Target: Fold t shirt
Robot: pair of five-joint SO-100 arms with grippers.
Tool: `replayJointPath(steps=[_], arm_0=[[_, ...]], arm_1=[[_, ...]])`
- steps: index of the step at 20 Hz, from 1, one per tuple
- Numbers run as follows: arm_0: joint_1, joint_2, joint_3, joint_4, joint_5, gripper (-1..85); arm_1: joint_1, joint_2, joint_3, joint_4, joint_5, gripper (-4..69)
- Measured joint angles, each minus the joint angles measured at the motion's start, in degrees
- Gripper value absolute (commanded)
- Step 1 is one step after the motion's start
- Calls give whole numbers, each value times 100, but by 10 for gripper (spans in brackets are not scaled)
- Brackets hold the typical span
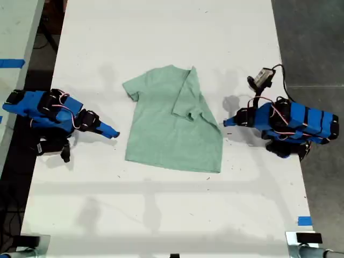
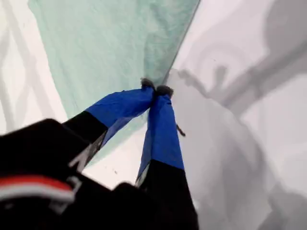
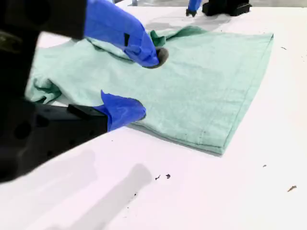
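The pale mint-green t shirt [image 1: 166, 134] lies flat in the middle of the white table, neck toward the far edge. Its sleeve on the exterior view's right is folded over the body. My first gripper [image 1: 226, 122] sits on the exterior view's right, its fingertips pressed together at the shirt's [image 2: 110, 43] side edge. The first gripper [image 2: 156, 90] is shut, with no cloth seen clamped in it. My second gripper [image 1: 114, 134] is on the exterior view's left, just short of the shirt's other side. The second gripper [image 3: 146, 86] stands open and low beside the shirt [image 3: 201, 76], holding nothing.
The white table [image 1: 161, 215] runs past the shirt on every side. Dark floor [image 1: 317, 43] lies beyond its edge on the exterior view's right. A small camera module with cable [image 1: 263, 77] sits above the first arm. Blue tape [image 1: 304, 220] marks the near corner on the exterior view's right.
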Motion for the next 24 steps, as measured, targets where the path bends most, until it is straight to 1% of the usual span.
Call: replayJointPath(steps=[2, 4, 6, 24], arm_0=[[0, 0, 0, 0, 0, 141], [0, 0, 0, 0, 0, 141], [0, 0, 0, 0, 0, 141], [0, 0, 0, 0, 0, 141]], arm_1=[[26, 167, 141, 79, 211, 12], [53, 193, 158, 369, 712, 12], [35, 193, 167, 457, 888, 12], [-123, 193, 176, 466, 940, 12]])
